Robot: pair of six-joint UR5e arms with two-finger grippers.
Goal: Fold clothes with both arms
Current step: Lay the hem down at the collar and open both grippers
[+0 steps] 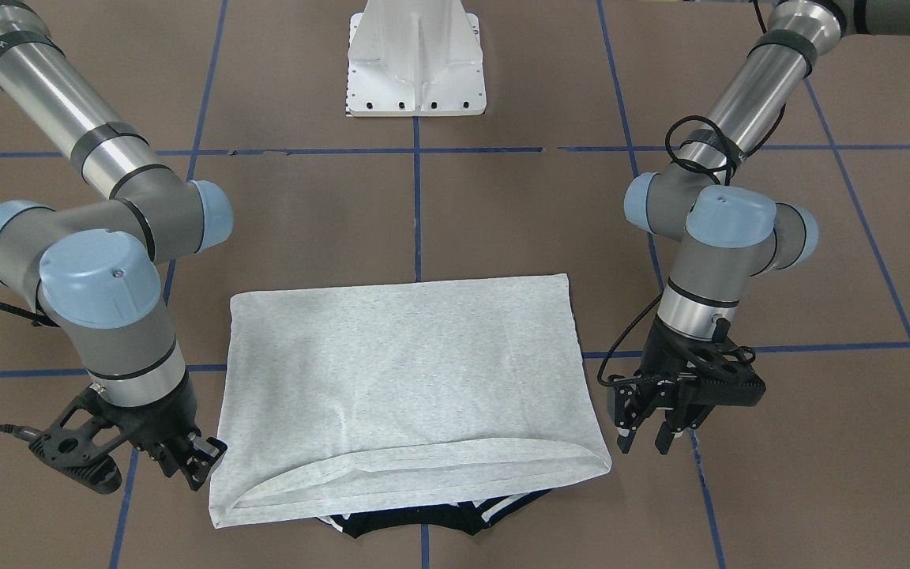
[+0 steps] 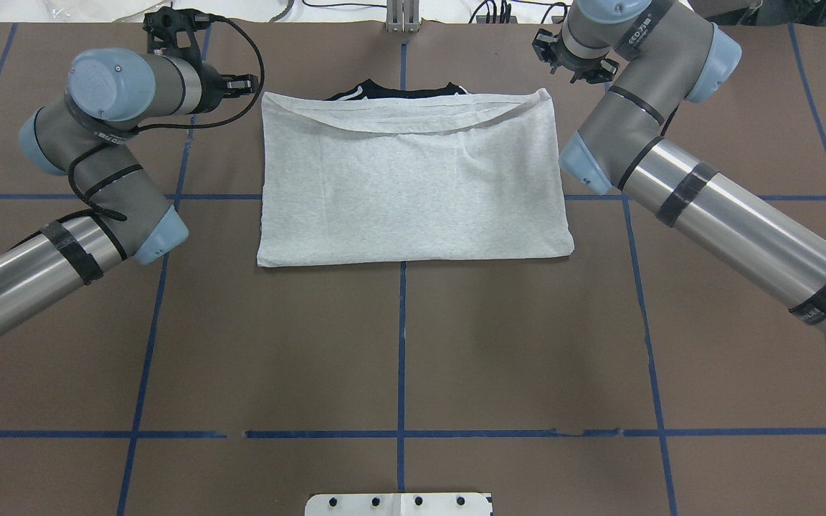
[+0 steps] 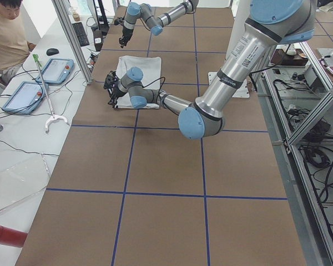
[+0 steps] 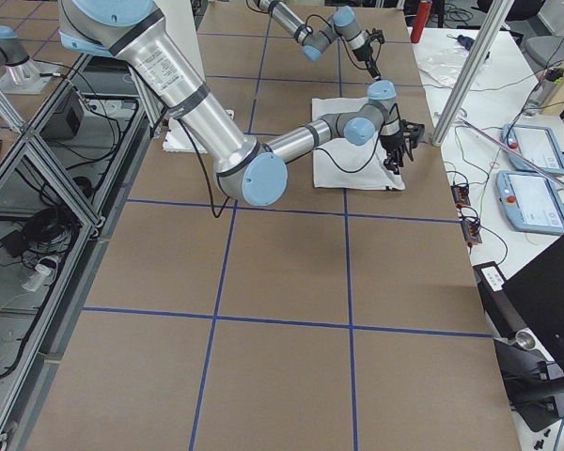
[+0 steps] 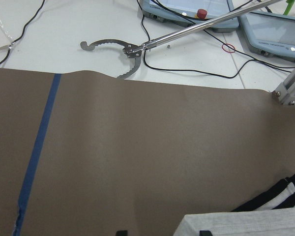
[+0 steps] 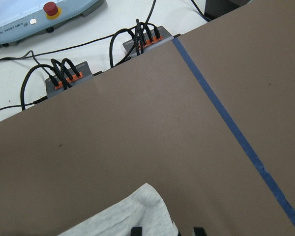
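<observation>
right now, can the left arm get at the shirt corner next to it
Probably yes: the left arm holds its jaws open just beside that corner of the shirt, with nothing between them.

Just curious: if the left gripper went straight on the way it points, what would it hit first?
Probably the table right beside the T-shirt; the left gripper may clip fabric, depth unclear.

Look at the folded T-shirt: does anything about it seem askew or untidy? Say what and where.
On the T-shirt, the folded-over hem lies crooked along the edge farthest from the robot, and the black collar pokes out beneath it.
</observation>
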